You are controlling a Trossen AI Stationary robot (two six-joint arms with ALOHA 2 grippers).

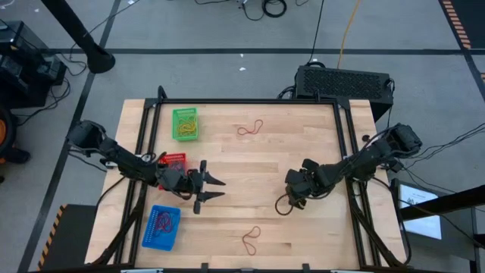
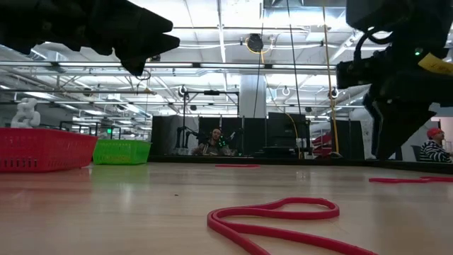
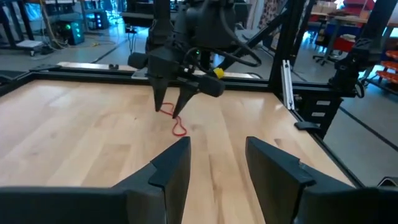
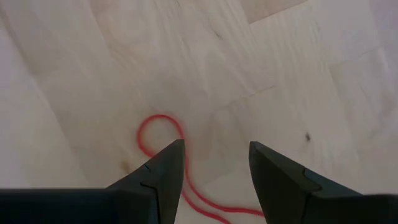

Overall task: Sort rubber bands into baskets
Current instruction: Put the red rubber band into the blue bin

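Three red rubber bands lie flat on the wooden table: one at the far middle [image 1: 250, 129], one near the front edge [image 1: 251, 240], and one [image 4: 160, 124] under my right gripper [image 4: 214, 146]. That gripper points down, open, with its fingers standing over this band's loop; I cannot tell whether it touches the band. My left gripper [image 1: 218, 189] is open and holds nothing; it points level toward the right gripper [image 3: 168, 107]. At the left stand the green basket [image 1: 185, 123], the red basket [image 1: 174, 160] and the blue basket [image 1: 161, 227], with bands inside.
A dark metal frame [image 1: 345, 152] borders the table. A black box [image 1: 342, 82] stands beyond the far right corner. Bare wood [image 1: 258, 178] lies between the two grippers. In the low view, people show in the room behind the table.
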